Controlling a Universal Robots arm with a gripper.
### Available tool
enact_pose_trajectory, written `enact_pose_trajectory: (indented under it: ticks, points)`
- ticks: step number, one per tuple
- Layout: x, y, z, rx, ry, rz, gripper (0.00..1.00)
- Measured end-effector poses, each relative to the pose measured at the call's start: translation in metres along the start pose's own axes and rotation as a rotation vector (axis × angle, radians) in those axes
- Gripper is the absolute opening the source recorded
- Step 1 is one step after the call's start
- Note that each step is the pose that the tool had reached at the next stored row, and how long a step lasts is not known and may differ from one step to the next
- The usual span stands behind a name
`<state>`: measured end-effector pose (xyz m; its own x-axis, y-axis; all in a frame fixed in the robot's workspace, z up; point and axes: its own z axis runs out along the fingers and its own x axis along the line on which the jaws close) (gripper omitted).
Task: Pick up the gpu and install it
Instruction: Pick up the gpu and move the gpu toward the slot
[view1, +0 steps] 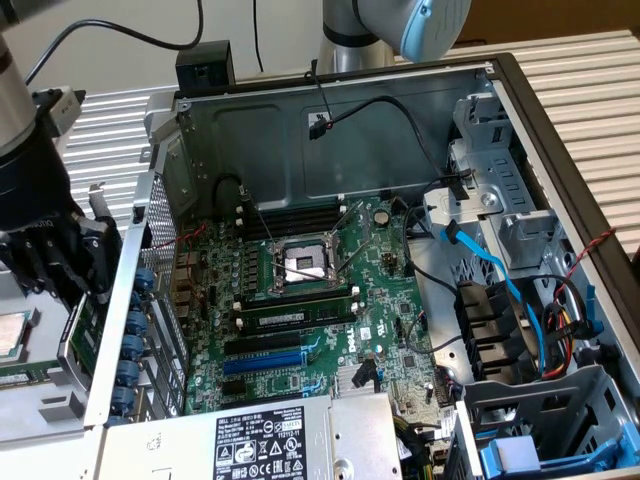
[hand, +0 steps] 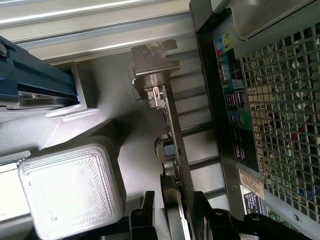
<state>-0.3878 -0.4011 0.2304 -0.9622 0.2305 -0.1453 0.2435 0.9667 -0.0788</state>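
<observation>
GPU (hand: 175, 145) stands on its edge outside the computer case (view1: 330, 110), just beside the case's perforated rear wall (hand: 280, 100). In the exterior view the card's green board (view1: 82, 340) shows at the left edge of the frame, a little below mid-height. The wrist view catches it edge-on: a thin board with small parts along it, and the silver end bracket (hand: 152, 57) at the end farthest from the camera.

The gripper (hand: 172, 217) straddles the nearer end with one black finger (hand: 142, 220) on each face. A sliver of background shows between that finger and the card, so the fingers look parted around it rather than clamped.

By its looks the card is light and stiff, but thin and fragile. The soldered parts and the contact edge should not take any pressure. The broad flat faces, board on one side and cooler shroud on the other, look like the safest place to hold it. A smooth shroud could slip, and a grip near one end might let the card pivot.

A white ribbed block (hand: 70, 190) sits near the card, on the side away from the case. Inside the case, in the centre of the exterior view, lies the green motherboard (view1: 400, 300). Its blue expansion slot (view1: 262, 362) is at lower centre, and the power supply (view1: 260, 440) runs along the bottom edge.
</observation>
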Motion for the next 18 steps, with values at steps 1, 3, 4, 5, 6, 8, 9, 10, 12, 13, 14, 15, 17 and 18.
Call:
enact_pose_trajectory:
  ticks: [1,3,4,5,6,8,9,10,12,13,14,15,17,18]
  points:
    - [0.0000,0.0000,0.0000,0.0000,0.0000,0.000,0.42]
    - [0.0000,0.0000,0.0000,0.0000,0.0000,0.000,0.42]
    - [0.0000,0.0000,0.0001,0.0000,0.0000,0.000,0.42]
    - [0.0000,0.0000,0.0001,0.0000,0.0000,0.000,0.42]
    - [0.0000,0.0000,0.0001,0.0000,0.0000,0.000,0.39]
    - [0.0000,0.0000,0.0002,0.0001,0.0001,0.000,0.33]
    - [0.0000,0.0000,0.0002,0.0000,0.0001,0.000,0.30]
    - [0.0000,0.0000,0.0002,0.0000,0.0001,0.000,0.30]
    - [0.0000,0.0000,0.0002,0.0000,0.0000,0.000,0.30]
    - [0.0000,0.0000,0.0002,-0.0001,-0.0001,0.000,0.30]
    - [0.0000,0.0000,0.0001,-0.0003,-0.0003,0.000,0.30]
    - [-0.0001,0.0000,-0.0003,-0.0005,-0.0002,0.000,0.30]
    - [-0.0003,-0.0002,-0.0024,-0.0003,0.0001,0.000,0.30]
    - [-0.0006,-0.0003,-0.0042,-0.0006,0.0002,0.000,0.30]
